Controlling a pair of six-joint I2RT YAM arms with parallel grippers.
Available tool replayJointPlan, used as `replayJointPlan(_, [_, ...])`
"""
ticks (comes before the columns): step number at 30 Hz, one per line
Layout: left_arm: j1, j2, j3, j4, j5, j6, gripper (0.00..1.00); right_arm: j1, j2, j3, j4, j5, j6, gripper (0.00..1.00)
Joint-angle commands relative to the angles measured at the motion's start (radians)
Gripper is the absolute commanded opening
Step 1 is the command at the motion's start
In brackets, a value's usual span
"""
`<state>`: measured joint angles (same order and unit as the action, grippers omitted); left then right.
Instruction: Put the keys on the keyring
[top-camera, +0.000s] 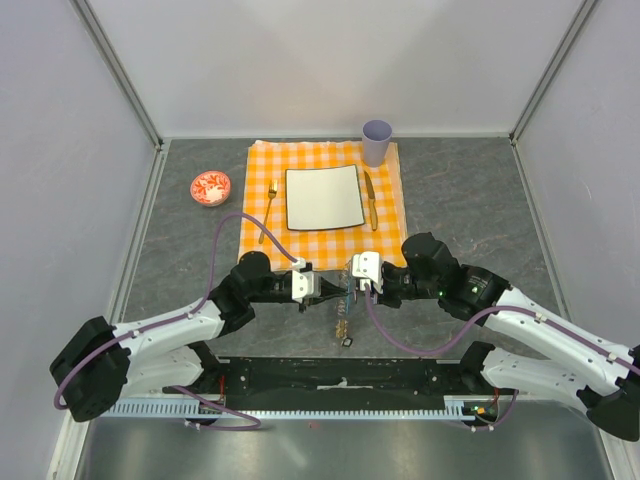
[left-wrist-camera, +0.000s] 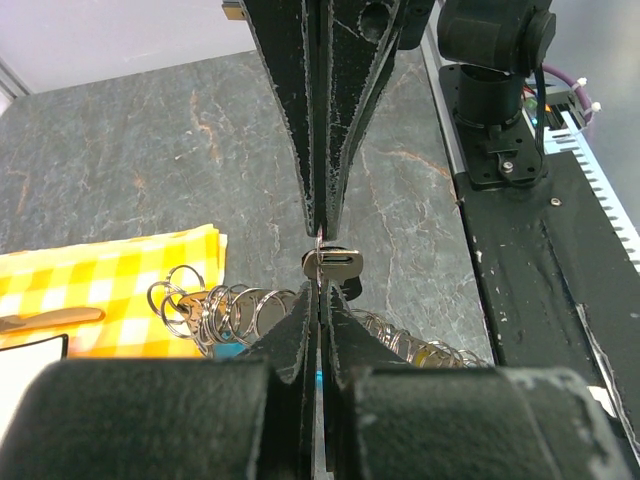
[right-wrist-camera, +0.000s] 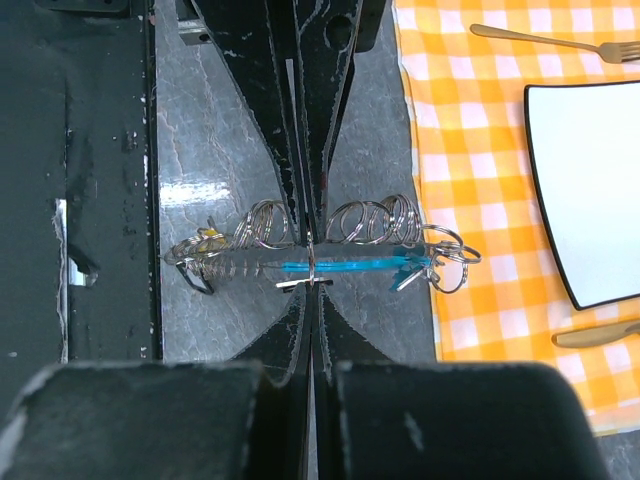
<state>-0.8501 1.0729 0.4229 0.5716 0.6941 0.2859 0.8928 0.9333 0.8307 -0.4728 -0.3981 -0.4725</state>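
Both grippers meet tip to tip over the grey table, just in front of the cloth. My left gripper (top-camera: 333, 288) (left-wrist-camera: 318, 290) is shut on the thin wire ring of the keyring (left-wrist-camera: 318, 250) (right-wrist-camera: 311, 262). From the other side, my right gripper (top-camera: 352, 287) (right-wrist-camera: 312, 290) is shut on the same ring. One small silvery key (left-wrist-camera: 337, 265) (right-wrist-camera: 305, 283) sits at the ring between the two sets of tips. The turquoise tag (right-wrist-camera: 350, 265) and a bunch of spare wire rings (left-wrist-camera: 210, 310) (right-wrist-camera: 375, 222) lie crosswise under the tips. A short chain (top-camera: 345, 330) trails toward the bases. Any other keys are hidden.
An orange checked cloth (top-camera: 325, 240) lies just beyond the grippers, with a white square plate (top-camera: 324, 197), a gold fork (top-camera: 270, 210) and a knife (top-camera: 370, 200) on it. A lilac cup (top-camera: 377, 142) stands at the back and a red-and-white bowl (top-camera: 210, 187) at the left. The black base rail (top-camera: 340, 375) runs close in front.
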Motion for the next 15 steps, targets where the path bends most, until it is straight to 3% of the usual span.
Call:
replayJointPlan(1, [0.0,0.009,0.04,0.091,0.064,-0.002,0.02,0.003,0.01,0.033,0.046,-0.056,-0.002,0.0])
replayJointPlan(15, [0.0,0.006,0.039,0.112,0.047,-0.014,0.02,0.003,0.027,0.035,0.053,-0.091,0.002,0.0])
